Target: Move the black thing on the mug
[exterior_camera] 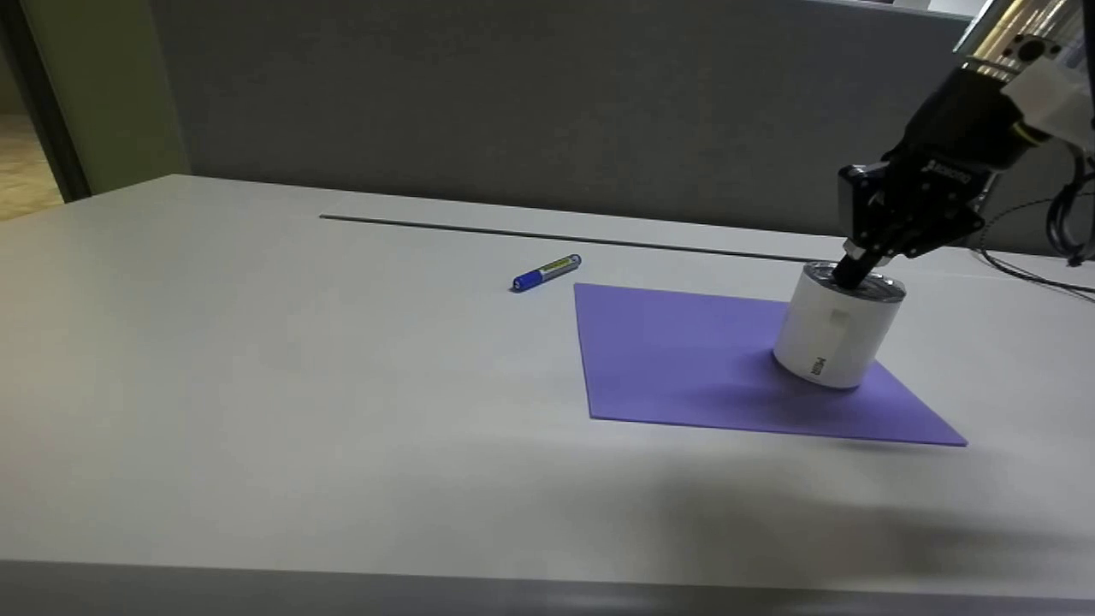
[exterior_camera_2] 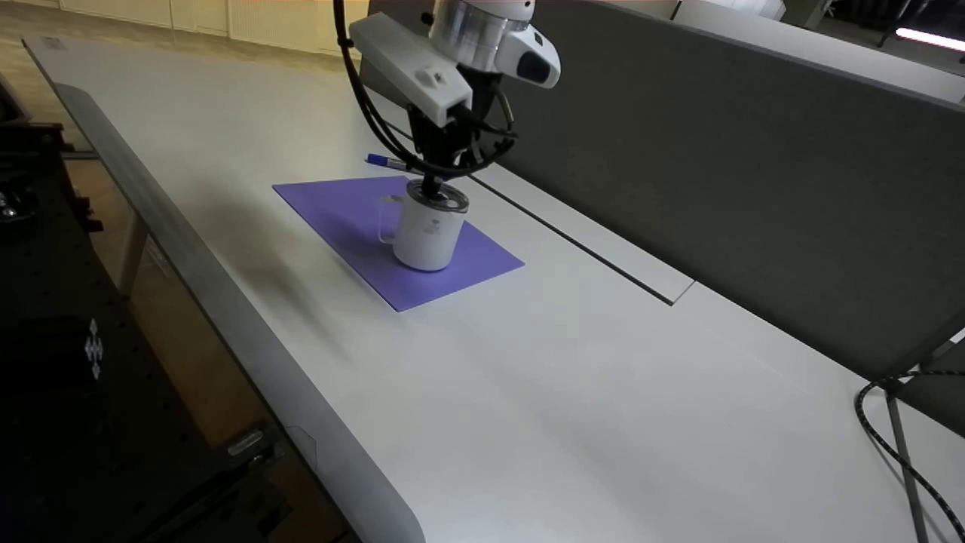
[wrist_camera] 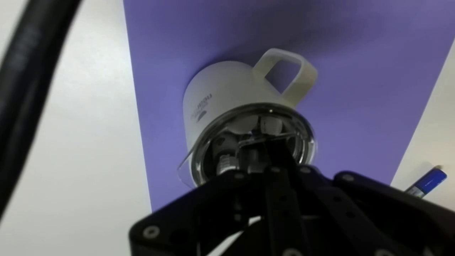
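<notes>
The white mug point(exterior_camera: 834, 338) stands upright on a purple sheet and also shows in an exterior view point(exterior_camera_2: 427, 237). In the wrist view the mug point(wrist_camera: 227, 87) has its handle to the upper right. A clear, shiny lid point(wrist_camera: 249, 124) covers its top. A dark piece with a clear edge point(wrist_camera: 252, 155) shows on the lid, partly covered by my fingers; I cannot clearly tell it from the fingers and reflections. My gripper point(exterior_camera: 851, 270) points down at the lid, also in an exterior view point(exterior_camera_2: 432, 185) and the wrist view point(wrist_camera: 278, 150). Its fingers are together, at or just above the lid.
The purple sheet point(exterior_camera: 676, 359) lies on the white table point(exterior_camera: 342, 385). A blue pen point(exterior_camera: 547, 272) lies behind it. A grey partition point(exterior_camera: 547, 103) stands along the back. A cable point(exterior_camera_2: 905, 460) lies at the table's far end. A black cable point(wrist_camera: 28, 71) hangs by the wrist.
</notes>
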Robot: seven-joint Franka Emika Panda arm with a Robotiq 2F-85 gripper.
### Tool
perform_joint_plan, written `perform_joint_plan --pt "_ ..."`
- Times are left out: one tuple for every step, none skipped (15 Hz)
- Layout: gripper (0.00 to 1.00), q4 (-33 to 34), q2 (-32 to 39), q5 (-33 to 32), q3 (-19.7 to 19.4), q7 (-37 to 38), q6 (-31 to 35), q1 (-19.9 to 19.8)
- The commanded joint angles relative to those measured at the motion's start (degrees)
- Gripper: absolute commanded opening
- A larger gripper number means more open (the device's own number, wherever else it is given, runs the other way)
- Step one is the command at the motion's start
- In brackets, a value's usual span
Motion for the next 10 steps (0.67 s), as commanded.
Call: perform_joint_plan --pt "0.0 2.12 0.39 -0.07 -0.57 -0.17 -1.68 -0.86" --pt "0.0 2.66 -0.32 -0.06 -0.62 0.07 -2.39 -0.93" --pt "0.0 3.3 -1.1 -0.44 -0.76 0.32 -3.45 -1.0" --pt "0.0 4.01 -1.95 -2.1 -1.36 1.46 -4.79 -0.8" --pt "0.0 4.86 -2.62 -3.74 -1.96 2.34 -6.64 -0.77" --pt "0.0 5.72 -3.69 -6.02 -2.85 3.51 -9.24 -0.74" --pt "0.0 6.59 -4.51 -8.39 -1.03 4.64 -11.25 -3.17" --pt "0.0 7.57 -5.18 -11.45 -1.59 6.2 -14.2 -3.28" --pt "0.0 8.65 -5.64 -14.92 -1.85 8.01 -17.65 -3.6" --pt "0.0 9.97 -6.15 -18.43 -2.05 10.33 -21.82 -3.93"
